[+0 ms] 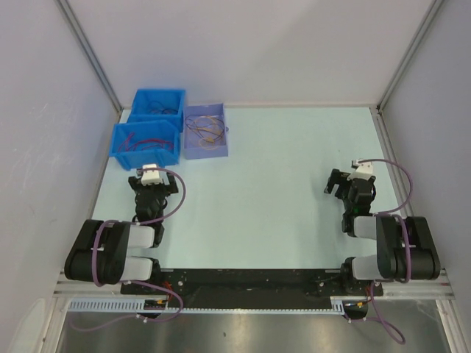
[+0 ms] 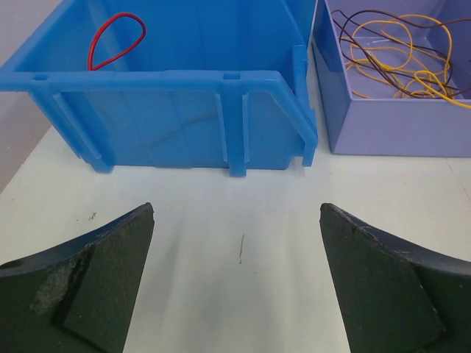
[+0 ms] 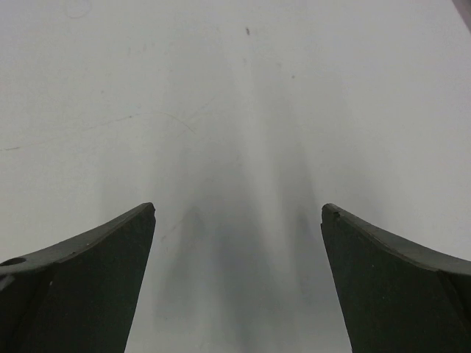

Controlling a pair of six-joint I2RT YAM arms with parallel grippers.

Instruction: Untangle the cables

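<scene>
1. Worktop (image 1: 272,191): pale surface, with both arms mounted at its near edge.
2. Containers, far-left corner: near blue bin (image 2: 169,118), far blue bin (image 1: 158,91) directly behind it, lavender box (image 2: 397,125) just beside both on the right.
3. Left hand (image 2: 237,220): fingers spread wide and gripping nothing, low over the worktop just short of the near blue bin.
4. Right hand (image 3: 238,213): fingers spread wide and gripping nothing, well apart from the containers.
5. Cables (image 2: 401,55): yellow, orange and dark strands tangled in the lavender box. A red loop (image 2: 91,51) lies in the near blue bin. Dark strands lie in the far blue bin.
</scene>
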